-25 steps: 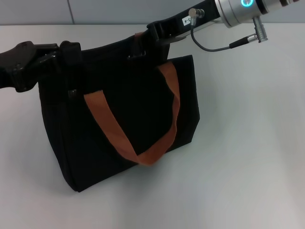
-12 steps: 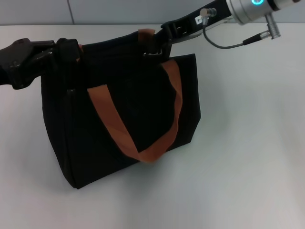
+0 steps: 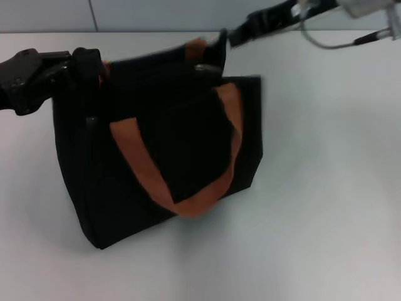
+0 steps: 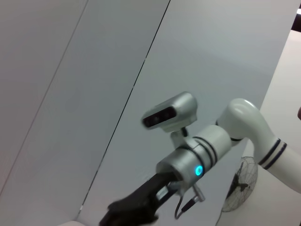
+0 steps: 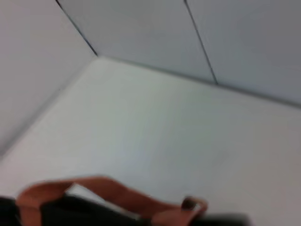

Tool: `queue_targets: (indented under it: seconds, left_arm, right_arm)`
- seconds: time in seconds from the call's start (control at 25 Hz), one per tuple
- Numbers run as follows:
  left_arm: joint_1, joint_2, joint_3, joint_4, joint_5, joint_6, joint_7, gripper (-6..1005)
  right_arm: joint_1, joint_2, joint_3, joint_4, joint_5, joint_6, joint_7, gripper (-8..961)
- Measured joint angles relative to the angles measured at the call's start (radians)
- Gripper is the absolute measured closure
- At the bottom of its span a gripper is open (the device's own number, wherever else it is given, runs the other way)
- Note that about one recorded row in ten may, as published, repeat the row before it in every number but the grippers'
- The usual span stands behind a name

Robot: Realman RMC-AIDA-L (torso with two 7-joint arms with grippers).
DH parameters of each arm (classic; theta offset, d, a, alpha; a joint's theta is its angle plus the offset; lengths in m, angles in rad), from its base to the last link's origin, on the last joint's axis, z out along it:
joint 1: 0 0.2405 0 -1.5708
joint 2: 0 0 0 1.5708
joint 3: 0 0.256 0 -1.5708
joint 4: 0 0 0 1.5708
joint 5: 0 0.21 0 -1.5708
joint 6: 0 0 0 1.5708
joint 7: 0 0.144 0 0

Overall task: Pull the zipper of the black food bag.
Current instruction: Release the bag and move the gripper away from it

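Tension matters: our left pincer (image 3: 88, 63) clamps the black food bag (image 3: 169, 157); our right pincer (image 3: 220, 45), once pinching the zipper (image 3: 202, 67), should pull straight along the track.

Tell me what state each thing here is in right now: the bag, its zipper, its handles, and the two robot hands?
black food bag: upright on the white table.
zipper: silver pull at the bag's top, near the right end.
orange-brown handles: front one hangs down, rear one hangs behind the bag.
left gripper: at the bag's top left corner.
right gripper: at the top by the zipper.
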Motion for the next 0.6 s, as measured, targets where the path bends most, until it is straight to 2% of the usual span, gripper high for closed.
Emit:
queue_targets:
  seconds: [0.08,0.12,0.16,0.24,0.44,0.6]
  left_arm:
    - [0.001,0.000,0.000,-0.001,0.000,-0.002,0.001,976]
    - [0.002,0.001,0.000,-0.001,0.000,-0.003,0.001,976]
    - [0.003,0.001,0.000,-0.003,0.000,-0.005,0.001,976]
    - [0.005,0.002,0.000,-0.003,0.000,-0.007,0.001,976]
    - [0.014,0.014,-0.002,-0.007,0.004,-0.034,0.001,967]
    - [0.035,0.029,-0.001,-0.007,0.006,-0.068,0.001,957]
  right_arm:
    - [-0.051,0.002,0.040,-0.059,0.082,-0.015,-0.038,954]
    - [-0.102,0.003,0.081,-0.095,0.172,-0.033,-0.088,954]
    - [-0.102,0.003,0.081,-0.095,0.172,-0.033,-0.088,954]
    - [-0.147,0.004,0.119,-0.108,0.255,-0.058,-0.147,955]
    - [-0.234,-0.003,0.185,-0.004,0.470,-0.163,-0.390,934]
    - [-0.295,-0.010,0.194,0.123,0.598,-0.254,-0.654,811]
